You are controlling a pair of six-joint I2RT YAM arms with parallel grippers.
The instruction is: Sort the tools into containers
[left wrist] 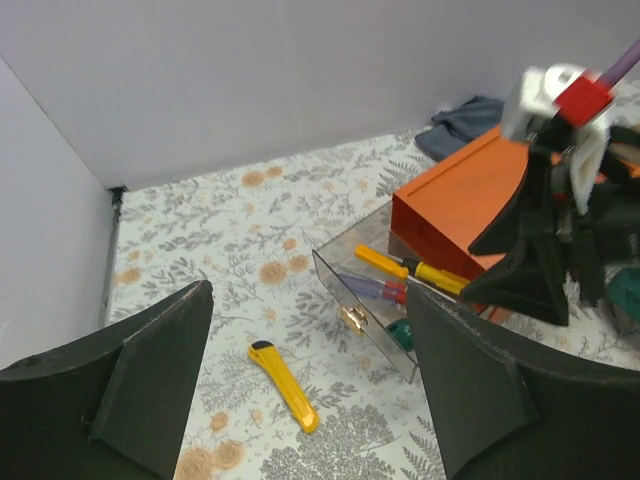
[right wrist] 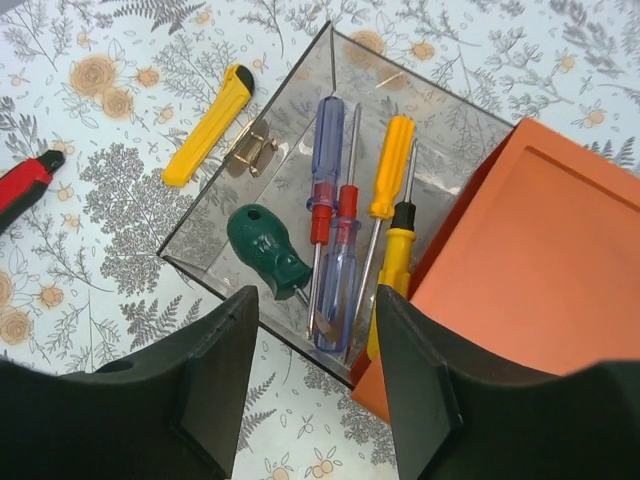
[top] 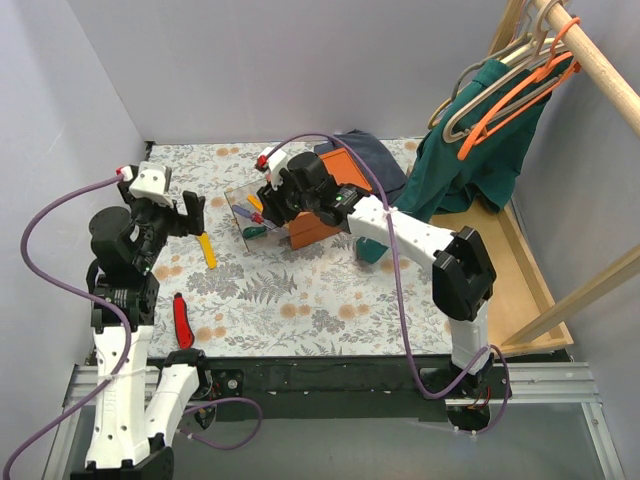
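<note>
The clear box (right wrist: 200, 245) holds several screwdrivers: two red-and-blue (right wrist: 326, 150), one orange (right wrist: 392, 165), one yellow-and-black (right wrist: 396, 250) and a stubby green one (right wrist: 265, 250). The orange box (right wrist: 530, 270) stands against its right side. My right gripper (right wrist: 317, 300) hovers open and empty over the clear box's near edge. A yellow utility knife (left wrist: 285, 385) lies on the cloth left of the clear box (left wrist: 365, 305). My left gripper (left wrist: 310, 400) is open and empty above the knife. A chunky red tool (top: 183, 320) lies near the front left.
A dark blue cloth (top: 365, 155) lies behind the orange box (top: 325, 215). A green garment (top: 475, 165) and hangers (top: 515, 75) hang from a wooden rail at the right, over a long wooden tray (top: 525, 270). Grey walls close the left and back.
</note>
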